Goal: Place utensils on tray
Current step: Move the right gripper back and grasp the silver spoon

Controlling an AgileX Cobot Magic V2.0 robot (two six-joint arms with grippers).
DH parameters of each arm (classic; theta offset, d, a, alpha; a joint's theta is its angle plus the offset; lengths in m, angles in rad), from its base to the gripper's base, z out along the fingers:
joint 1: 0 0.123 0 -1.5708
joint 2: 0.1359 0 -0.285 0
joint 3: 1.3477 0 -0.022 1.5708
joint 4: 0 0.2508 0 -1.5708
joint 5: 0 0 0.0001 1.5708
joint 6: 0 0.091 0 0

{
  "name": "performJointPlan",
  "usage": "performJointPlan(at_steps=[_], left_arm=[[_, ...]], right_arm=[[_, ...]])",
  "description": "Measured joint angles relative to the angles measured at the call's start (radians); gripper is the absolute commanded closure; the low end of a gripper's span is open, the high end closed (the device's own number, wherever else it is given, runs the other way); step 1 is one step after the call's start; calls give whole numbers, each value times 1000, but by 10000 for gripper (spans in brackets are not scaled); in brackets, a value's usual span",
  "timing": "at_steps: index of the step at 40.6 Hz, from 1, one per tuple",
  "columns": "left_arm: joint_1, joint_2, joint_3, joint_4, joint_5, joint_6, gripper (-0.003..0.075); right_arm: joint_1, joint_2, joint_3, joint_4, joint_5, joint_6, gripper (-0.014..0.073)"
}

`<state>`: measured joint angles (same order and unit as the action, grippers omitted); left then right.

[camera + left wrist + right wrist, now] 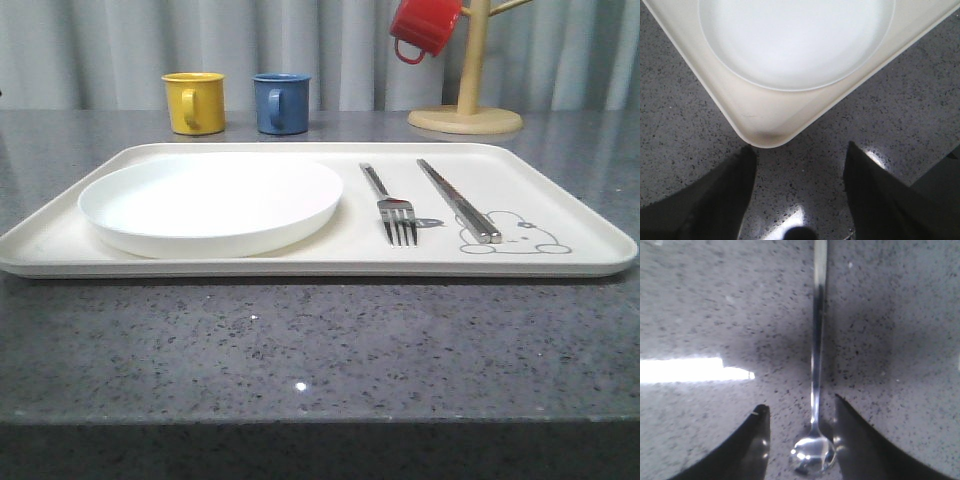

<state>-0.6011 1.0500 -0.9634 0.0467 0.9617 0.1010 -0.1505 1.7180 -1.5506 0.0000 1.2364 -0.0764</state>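
Fork (397, 212) and chopsticks (459, 201) already on tray (560, 190), right of white plate (211, 202). Spoon (814, 410) flat on speckled counter (900, 315), bracketed by part-open, empty right gripper (799, 412). Thin, rigid, slick steel: pinch across handle near bowl. Left gripper (800, 150) parted, empty, off tray's near-left corner.

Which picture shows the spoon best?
The right wrist view. There the spoon lies on the grey counter, its round bowl between the open right gripper's fingers and its long handle running away from them. In the front view I can make out the fork and chopsticks on the tray.
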Motion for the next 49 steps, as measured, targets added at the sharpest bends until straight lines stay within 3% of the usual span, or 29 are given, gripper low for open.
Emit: performJointPlan(at_steps=[25, 36, 49], left_arm=[[0, 0, 0, 0, 0, 0, 331], [0, 0, 0, 0, 0, 0, 331], [0, 0, 0, 0, 0, 0, 331]], right_arm=[[-25, 144, 0, 0, -8, -2, 263], [-25, 147, 0, 0, -8, -2, 496], [-25, 147, 0, 0, -10, -2, 591]])
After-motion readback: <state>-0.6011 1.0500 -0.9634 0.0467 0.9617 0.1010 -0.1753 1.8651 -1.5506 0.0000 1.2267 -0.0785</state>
